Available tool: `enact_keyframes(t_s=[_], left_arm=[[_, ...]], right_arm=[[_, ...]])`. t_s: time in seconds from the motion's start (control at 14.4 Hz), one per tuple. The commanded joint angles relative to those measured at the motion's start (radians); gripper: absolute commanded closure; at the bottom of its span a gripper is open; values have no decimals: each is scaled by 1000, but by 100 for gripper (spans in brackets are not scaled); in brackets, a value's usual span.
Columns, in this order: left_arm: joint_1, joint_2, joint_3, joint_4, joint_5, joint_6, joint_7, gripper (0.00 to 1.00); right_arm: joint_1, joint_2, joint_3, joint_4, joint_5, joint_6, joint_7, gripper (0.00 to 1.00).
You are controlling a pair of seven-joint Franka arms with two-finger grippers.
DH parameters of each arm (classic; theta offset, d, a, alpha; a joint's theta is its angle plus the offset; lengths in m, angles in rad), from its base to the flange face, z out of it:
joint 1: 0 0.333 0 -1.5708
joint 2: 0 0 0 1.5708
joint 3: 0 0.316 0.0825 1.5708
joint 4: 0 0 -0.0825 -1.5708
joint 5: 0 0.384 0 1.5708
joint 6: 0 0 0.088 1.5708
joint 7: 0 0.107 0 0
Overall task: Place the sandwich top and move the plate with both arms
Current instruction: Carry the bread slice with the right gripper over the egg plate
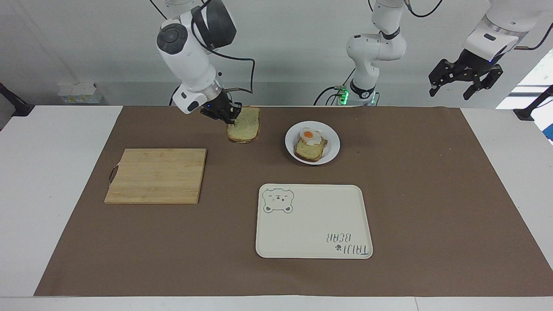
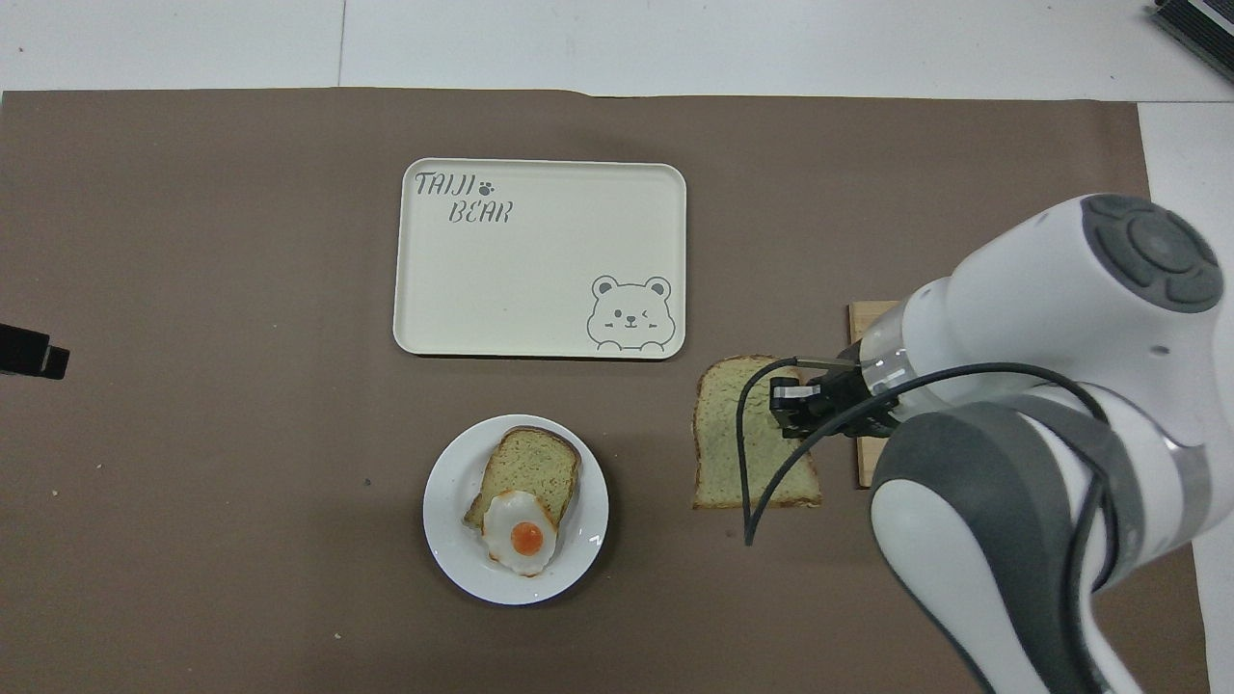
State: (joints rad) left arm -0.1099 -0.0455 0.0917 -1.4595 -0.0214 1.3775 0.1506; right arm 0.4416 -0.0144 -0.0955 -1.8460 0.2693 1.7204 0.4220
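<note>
My right gripper (image 1: 231, 115) is shut on one edge of the sandwich top (image 1: 246, 125), a plain pale slice with a brown crust. It holds the slice in the air over the brown mat, between the cutting board (image 1: 157, 175) and the plate (image 1: 332, 144). The overhead view shows the slice (image 2: 742, 453) and the right gripper (image 2: 783, 410) beside the plate (image 2: 443, 501). The small white plate holds a bread slice with a fried egg (image 1: 310, 144). My left gripper (image 1: 464, 84) hangs open and empty, raised off the table's left-arm end, waiting.
A cream bear-print tray (image 1: 313, 220) lies farther from the robots than the plate. The wooden cutting board, bare, lies toward the right arm's end; the right arm hides most of it in the overhead view (image 2: 872, 316). A brown mat covers the table.
</note>
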Motion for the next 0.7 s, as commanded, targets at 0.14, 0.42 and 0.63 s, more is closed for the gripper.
enact_keyframes(t_s=[0.14,0.42,0.63], left_arm=[[2,-25,0,-25,-5,-5,-10,0],[2,-25,0,-25,-5,-5,-10,0],[1,-24,-1,-25,-5,-5,-8,0]], right_arm=[[143,40,-4,-32,66,128,75,100],[221,94,-4,-30,162,226,87,100],[328,180,-6,-25,162,394,165,100]])
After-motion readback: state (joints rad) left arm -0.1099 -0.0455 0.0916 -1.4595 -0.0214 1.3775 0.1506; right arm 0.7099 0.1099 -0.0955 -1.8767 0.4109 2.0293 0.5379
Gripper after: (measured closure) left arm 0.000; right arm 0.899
